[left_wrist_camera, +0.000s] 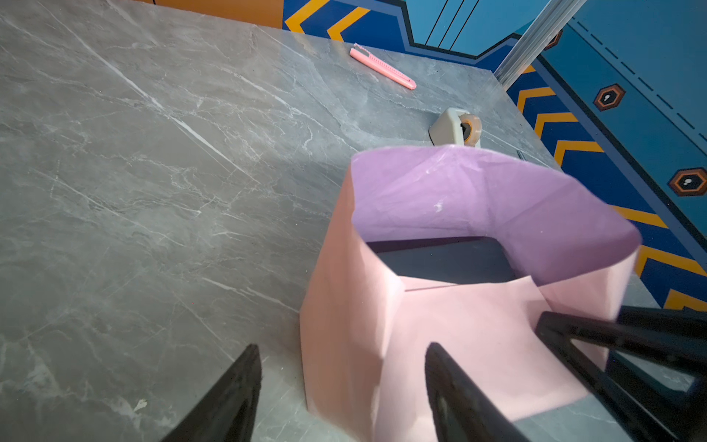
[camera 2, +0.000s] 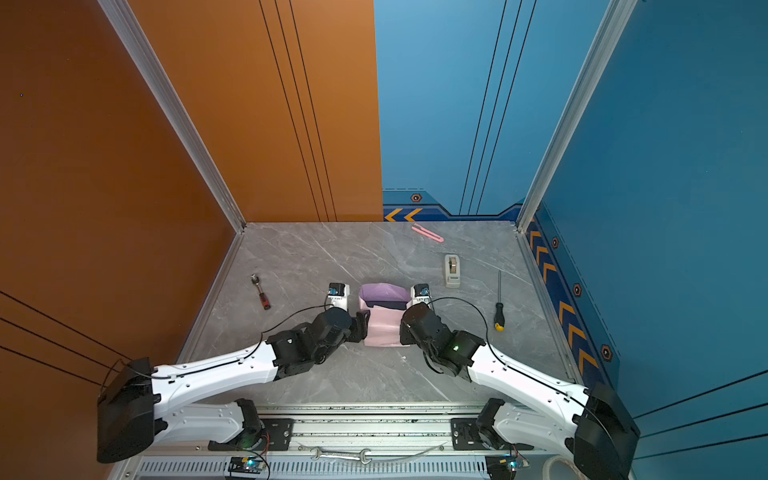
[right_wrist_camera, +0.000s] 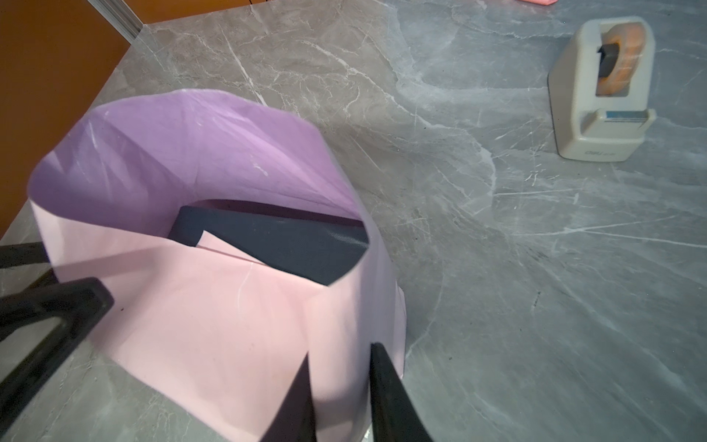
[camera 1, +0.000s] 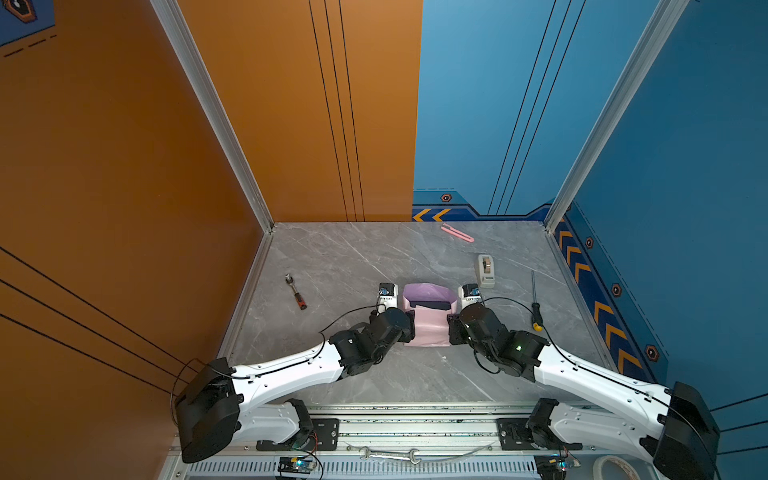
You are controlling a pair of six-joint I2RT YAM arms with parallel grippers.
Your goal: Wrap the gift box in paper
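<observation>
One dark gift box (camera 1: 432, 306) sits just below the middle of a top view on the grey table (camera 1: 353, 257), half covered by the paper (camera 1: 428, 328). A lilac flap stands behind it, and a pink flap lies across its near part. The left gripper (left_wrist_camera: 342, 348) gapes wide at the paper's left side. The right gripper (right_wrist_camera: 338, 350) is narrow around the right wall; I cannot tell if it pinches.

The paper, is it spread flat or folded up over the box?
Folded: the paper laps over part of the gift box, its lilac far flap standing up.
</observation>
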